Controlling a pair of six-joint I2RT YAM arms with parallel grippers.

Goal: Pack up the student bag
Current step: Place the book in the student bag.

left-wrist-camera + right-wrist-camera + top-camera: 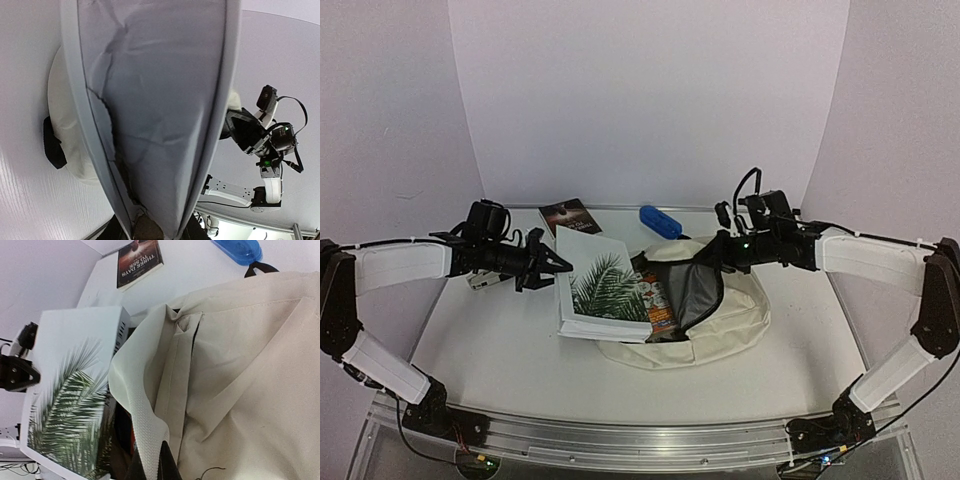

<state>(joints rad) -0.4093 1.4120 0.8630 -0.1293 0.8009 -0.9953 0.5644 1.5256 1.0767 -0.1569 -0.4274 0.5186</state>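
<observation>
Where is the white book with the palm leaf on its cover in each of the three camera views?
Top external: the palm-leaf book is centre-left, at the mouth of the student bag.
Left wrist: its plain side, seen very close, fills the middle of the picture.
Right wrist: lower left, cover showing.
Shared landmark: the cream bag, at the left edge in the left wrist view, filling the right in the right wrist view.

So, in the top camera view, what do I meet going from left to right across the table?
left gripper → palm-leaf book → student bag. I leave out the right gripper, because it sits over the bag's opening.
</observation>
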